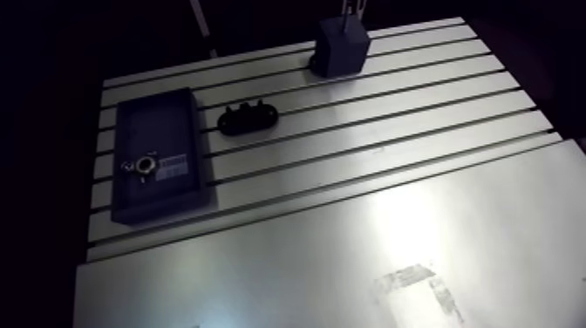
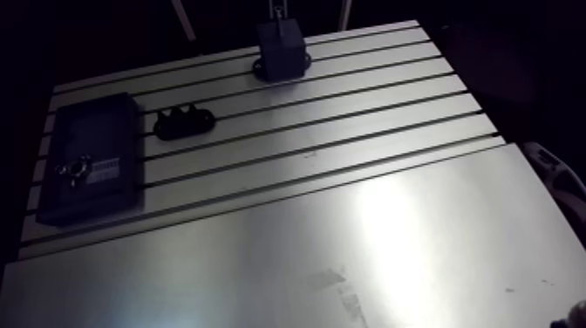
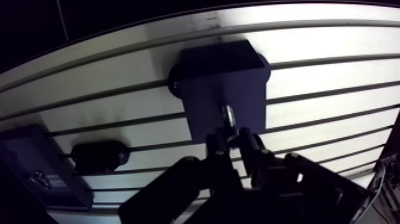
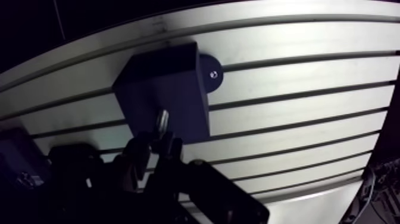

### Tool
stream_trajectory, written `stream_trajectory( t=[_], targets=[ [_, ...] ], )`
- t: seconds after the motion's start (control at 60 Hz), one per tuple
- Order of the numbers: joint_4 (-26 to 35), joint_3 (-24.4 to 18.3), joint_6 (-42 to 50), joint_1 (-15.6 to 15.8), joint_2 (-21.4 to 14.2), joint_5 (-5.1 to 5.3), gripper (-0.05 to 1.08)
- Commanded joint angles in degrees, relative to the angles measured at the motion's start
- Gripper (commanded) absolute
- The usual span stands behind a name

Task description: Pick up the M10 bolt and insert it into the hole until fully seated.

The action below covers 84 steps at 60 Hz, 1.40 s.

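Observation:
A dark square block (image 3: 223, 83) stands on a round black base near the far edge of the slotted table (image 1: 366, 131); the arm view shows the same block (image 1: 342, 45). My gripper (image 3: 233, 138) hangs right over it, shut on the M10 bolt (image 3: 228, 116). The bolt's silvery shank sticks out past the fingertips and points down at the block's top face. The bolt (image 4: 162, 121) covers the spot it points at, so I cannot see the hole. In the arm view the fingertips and the bolt show above the block.
A dark rectangular tray (image 1: 160, 157) with a small metal fitting (image 1: 141, 165) lies at the table's left. A small black oval holder (image 1: 248, 116) with pegs sits beside it. A smooth metal sheet (image 1: 392, 262) covers the near side.

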Motion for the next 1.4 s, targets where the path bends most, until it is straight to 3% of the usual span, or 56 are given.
stream_trajectory(
  t=[0.017,0.233,0.317,0.333,0.35,0.367,0.383,0.4,0.417,0.433,0.45,0.467,0.483,1.067,1.4],
  targets=[
    [-0.1,0.4,0.0,0.0,0.0,0.05,1.08],
    [-0.1,1.1,0.1,0.0,-0.1,-0.04,1.07],
    [-0.1,1.3,0.1,0.0,-0.2,-0.26,0.97],
    [-0.1,1.3,0.1,0.0,-0.2,-0.29,0.85],
    [-0.1,1.3,0.1,0.0,-0.2,-0.29,0.85],
    [-0.2,1.5,0.2,0.0,-0.3,-0.37,0.60],
    [-0.2,1.5,0.2,0.0,-0.3,-0.37,0.60],
    [-0.2,1.5,0.1,0.0,-0.3,-0.46,0.33],
    [-0.2,1.5,0.1,0.0,-0.3,-0.46,0.33],
    [-0.1,1.5,0.1,0.0,-0.4,-0.40,0.11],
    [-0.1,1.5,0.1,0.0,-0.4,-0.40,0.11],
    [-0.2,1.7,0.1,0.1,-0.5,-0.32,0.02],
    [-0.3,1.9,0.1,0.1,-0.7,-0.30,0.00],
    [-1.4,3.8,0.2,-0.2,-2.2,-0.30,0.00],
    [-0.9,5.6,0.1,0.4,-7.8,0.05,0.00]
  ],
)
